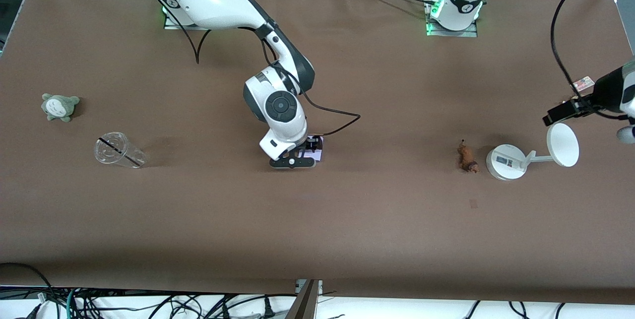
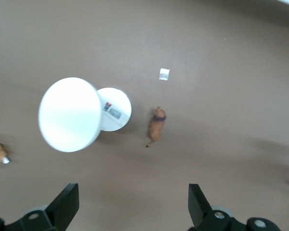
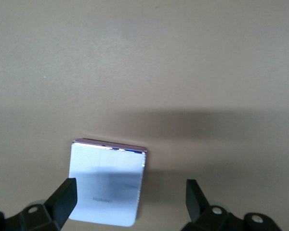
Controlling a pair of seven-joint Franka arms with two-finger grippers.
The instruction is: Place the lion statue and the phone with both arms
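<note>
Here, the lion statue (image 1: pixel 467 158) lies on the brown-covered table (image 1: pixel 347 220) just beside a white round-based stand (image 1: pixel 506 161), at its nine o'clock in the front view. The flat, pale phone (image 1: pixel 317 149) rests mid-table under the right gripper (image 1: pixel 293 161), fingers spread wide around nothing. The left gripper (image 2: pixel 130 211), equally agape and empty, hovers above the stand. At the right arm's end sit a clear cup (image 1: pixel 119 150) and grey-green plush (image 1: pixel 59 106).

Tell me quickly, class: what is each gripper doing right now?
Left gripper: open, empty, over the table near the stand and lion.
Right gripper: open, low over the phone, not gripping it.
</note>
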